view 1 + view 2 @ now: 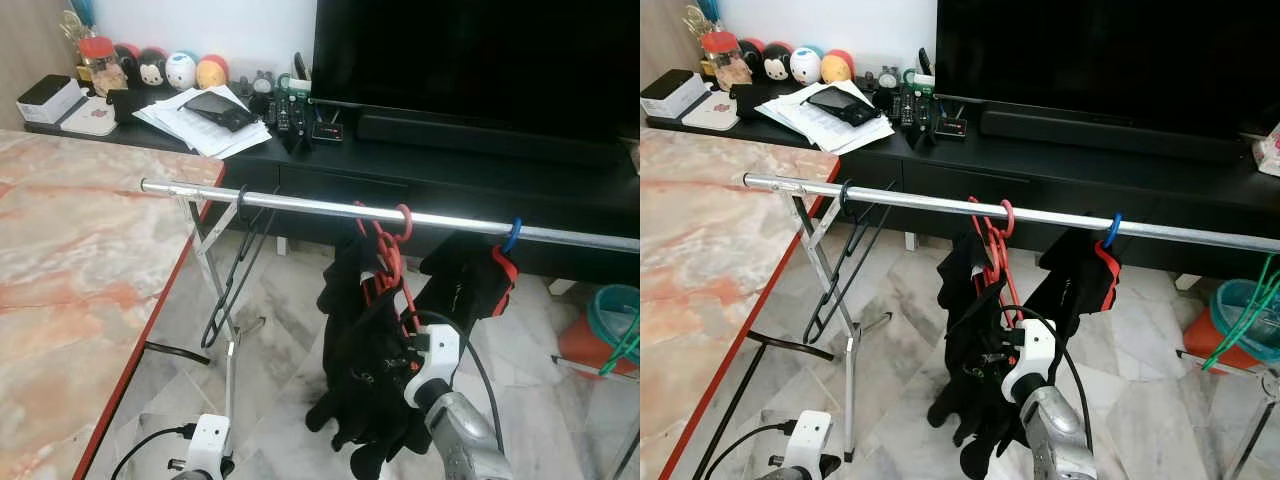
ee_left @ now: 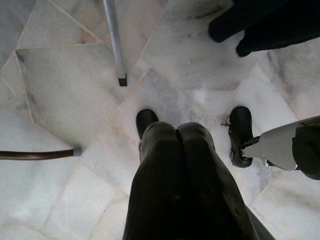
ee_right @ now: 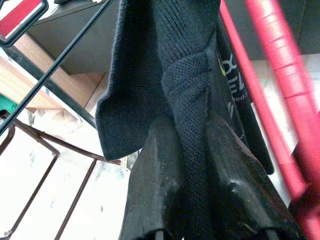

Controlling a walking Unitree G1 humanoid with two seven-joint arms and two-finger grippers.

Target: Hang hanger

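A red hanger (image 1: 388, 250) hangs by its hook on the silver rail (image 1: 300, 204), carrying a black knit garment (image 1: 360, 370). My right gripper (image 3: 187, 130) is low beside that garment and shut on a fold of its fabric; the red hanger's arm (image 3: 280, 75) runs close past the fingers. Its white wrist (image 1: 432, 362) sits just right of the cloth. My left gripper (image 2: 176, 131) hangs low over the floor tiles, its fingers pressed together with nothing between them.
An empty black wire hanger (image 1: 235, 262) hangs left on the rail; a blue-hooked hanger (image 1: 511, 236) with a black-and-red garment (image 1: 470, 280) hangs right. A marble table (image 1: 70, 270) stands left, a black TV cabinet (image 1: 450, 170) behind, a teal basket (image 1: 615, 312) right. The rack's leg (image 2: 114, 40) stands near.
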